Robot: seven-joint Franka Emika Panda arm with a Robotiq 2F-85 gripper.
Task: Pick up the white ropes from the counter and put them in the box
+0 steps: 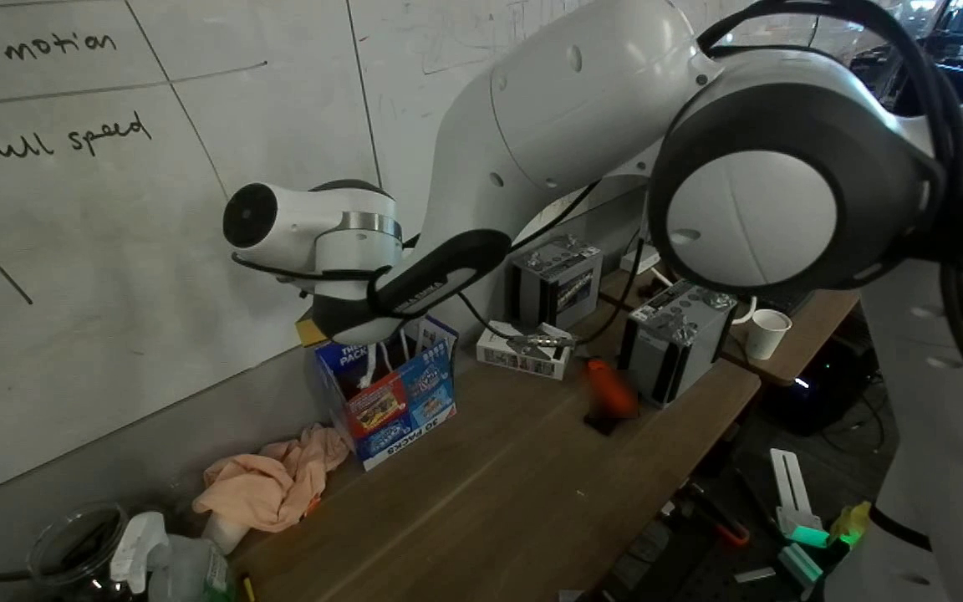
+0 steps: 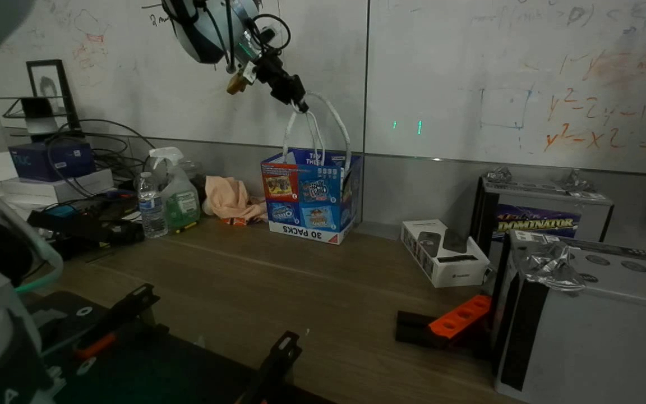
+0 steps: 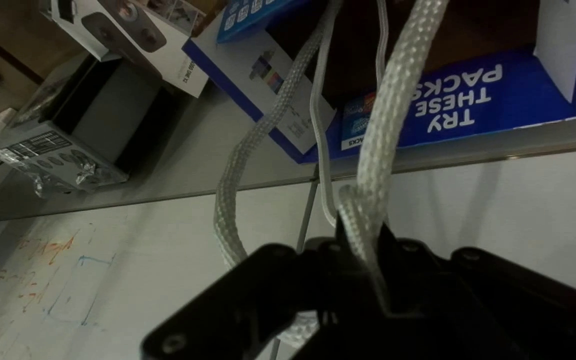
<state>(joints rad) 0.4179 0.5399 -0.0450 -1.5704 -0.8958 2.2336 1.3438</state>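
Note:
The white ropes point(image 2: 337, 119) hang from my gripper point(image 2: 301, 105) in an exterior view, and their lower parts reach into the open top of the blue and red snack box point(image 2: 316, 193). The gripper is above the box, shut on the ropes. In the wrist view, the gripper point(image 3: 360, 237) pinches the braided ropes point(image 3: 387, 105), with loops passing beside the fingers. The box point(image 3: 473, 110) lies beyond, and its dark inside partly shows. In an exterior view, the arm hides the gripper; the ropes point(image 1: 369, 366) show above and within the box point(image 1: 405, 410).
A peach cloth point(image 2: 232, 199), a spray bottle point(image 2: 180, 193) and a water bottle point(image 2: 151, 206) stand beside the box. A white carton point(image 2: 445, 255), grey battery-like boxes point(image 2: 592, 325) and an orange tool point(image 2: 460, 317) are on its other side. A whiteboard point(image 2: 441, 73) stands behind.

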